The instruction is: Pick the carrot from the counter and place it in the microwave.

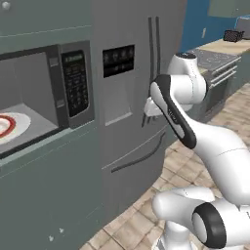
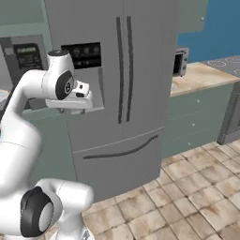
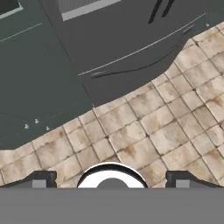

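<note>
Hovering before the fridge (image 2: 122, 70), the tool (image 3: 111, 183) spreads wide and empty, right of the open microwave (image 1: 44, 93).

- Left base view: behind the arm (image 1: 195, 132), facing forward and slightly down. Microwave (image 1: 44, 97) close at frame left, fridge (image 1: 132, 88) centre.
- Right base view: same scene from the other side. Fridge (image 2: 117, 70) centre, counter (image 2: 201, 75) at right.
- Hand view: looks steeply down at the floor (image 3: 148, 127); fridge's lower front (image 3: 122, 39) across the top.
- Shared by all: the fridge.
</note>
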You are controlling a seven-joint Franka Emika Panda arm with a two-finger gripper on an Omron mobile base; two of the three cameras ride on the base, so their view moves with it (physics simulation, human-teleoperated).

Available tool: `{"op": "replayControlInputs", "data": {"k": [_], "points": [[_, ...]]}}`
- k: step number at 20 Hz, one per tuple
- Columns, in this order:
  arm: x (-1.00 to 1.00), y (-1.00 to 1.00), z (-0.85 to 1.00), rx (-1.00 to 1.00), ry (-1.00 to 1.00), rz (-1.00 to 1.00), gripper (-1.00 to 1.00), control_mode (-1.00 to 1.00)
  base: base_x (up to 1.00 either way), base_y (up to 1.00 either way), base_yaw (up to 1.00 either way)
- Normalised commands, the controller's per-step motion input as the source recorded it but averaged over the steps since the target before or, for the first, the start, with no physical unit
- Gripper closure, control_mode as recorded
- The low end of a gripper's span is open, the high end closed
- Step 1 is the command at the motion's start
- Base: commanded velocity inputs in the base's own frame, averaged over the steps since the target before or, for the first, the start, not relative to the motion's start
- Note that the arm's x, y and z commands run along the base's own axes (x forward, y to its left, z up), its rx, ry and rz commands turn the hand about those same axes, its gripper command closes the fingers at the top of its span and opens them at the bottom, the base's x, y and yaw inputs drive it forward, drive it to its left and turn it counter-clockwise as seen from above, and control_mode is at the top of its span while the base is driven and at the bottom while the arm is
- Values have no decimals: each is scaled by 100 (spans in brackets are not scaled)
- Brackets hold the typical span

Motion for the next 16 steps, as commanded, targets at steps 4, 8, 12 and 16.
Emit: {"op": "replayControlInputs", "data": {"k": [4, 8, 12, 16], "points": [[0, 0, 0, 0, 0, 0, -100, 100, 100, -44, -42], [0, 0, 0, 0, 0, 0, -100, 100, 100, -44, -34], [0, 0, 0, 0, 0, 0, -100, 100, 100, -48, -23], [0, 0, 0, 0, 0, 0, -100, 100, 100, -48, -14]]}}
